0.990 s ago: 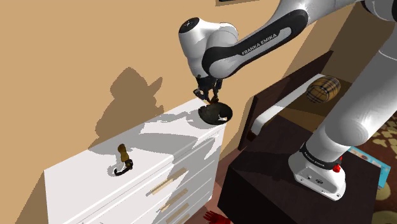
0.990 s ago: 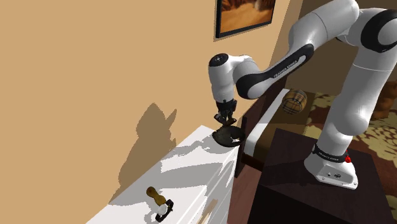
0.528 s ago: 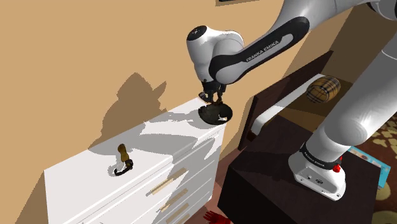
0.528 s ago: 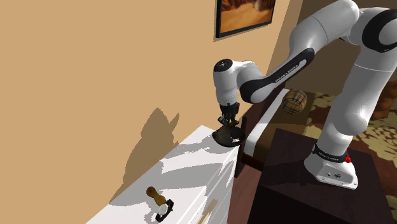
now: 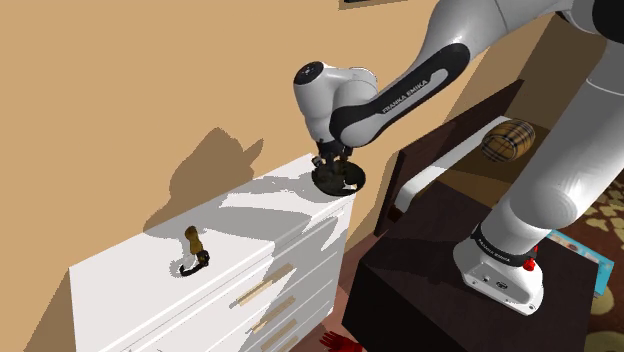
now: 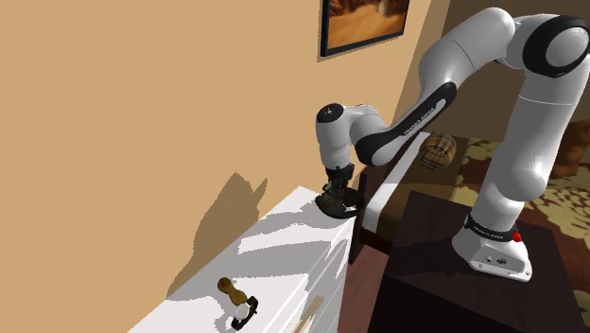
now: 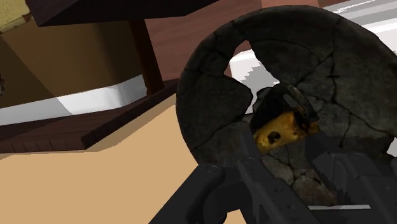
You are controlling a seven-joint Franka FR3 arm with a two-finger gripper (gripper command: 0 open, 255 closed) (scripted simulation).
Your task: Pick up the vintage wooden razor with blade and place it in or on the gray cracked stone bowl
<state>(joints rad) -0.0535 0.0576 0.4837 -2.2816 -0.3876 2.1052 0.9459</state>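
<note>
Now yellow-brown wooden razor with dark head point(image 7: 280, 130) hangs low inside dark grey cracked stone bowl point(image 7: 356, 76), clamped in black claw point(image 7: 296, 167). Claw has dropped from above rim into bowl at far corner of white counter point(image 5: 250, 215). Release looks next.

Both exterior views overlook the white dresser point(image 5: 262, 213) obliquely.

Dresser point(image 5: 250, 222) against wall point(image 5: 120, 90). Bowl point(image 5: 352, 181) on the dresser top, at the end beside the stand point(image 5: 430, 290). Gripper point(image 5: 333, 168) down over the bowl; razor point(image 7: 280, 130) inside the bowl, just beyond the gripper. Handled object point(image 5: 193, 248) on the same top, well apart from the bowl, toward the shoulder view's lower left. Bed point(image 5: 440, 160) beyond the stand, cushion point(image 5: 507, 139) on it.
</note>
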